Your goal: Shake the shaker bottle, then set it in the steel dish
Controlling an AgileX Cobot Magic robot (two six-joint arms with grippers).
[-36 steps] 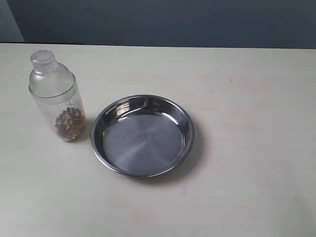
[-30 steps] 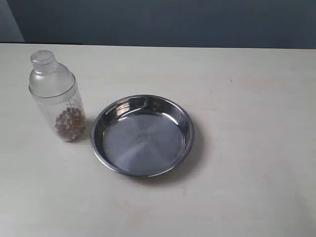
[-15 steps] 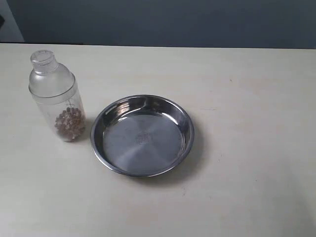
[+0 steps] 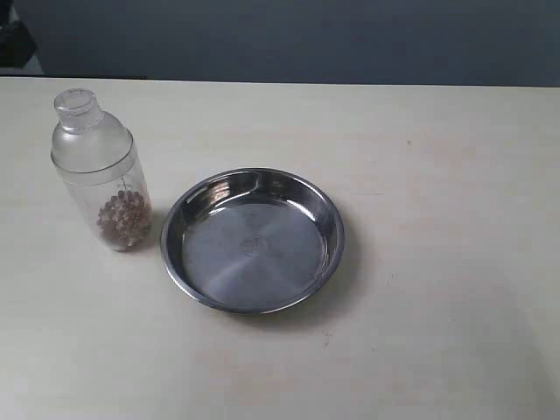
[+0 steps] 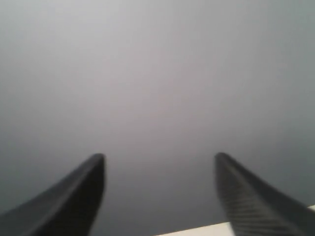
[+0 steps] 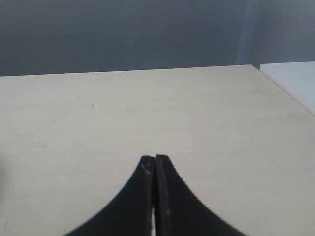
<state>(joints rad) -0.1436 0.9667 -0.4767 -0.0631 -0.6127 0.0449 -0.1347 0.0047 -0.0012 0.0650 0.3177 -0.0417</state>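
Note:
The shaker bottle (image 4: 98,171) stands upright on the table at the left of the exterior view, frosted, with a small round cap and brownish beads at its bottom. Just to its right lies the round steel dish (image 4: 325,206), with nothing in it. A dark piece of the left arm (image 4: 15,37) shows at the top left corner, high above the table. My left gripper (image 5: 160,156) is open and faces a grey wall, nothing between its fingers. My right gripper (image 6: 154,158) is shut on nothing, well above bare table; neither bottle nor dish shows in its view.
The pale table (image 4: 437,175) runs to a dark grey wall at the back. In the right wrist view a white surface (image 6: 293,81) adjoins the table's far corner.
A dark part of the left arm has come into the exterior view at the top left corner. Bottle and dish have not moved.

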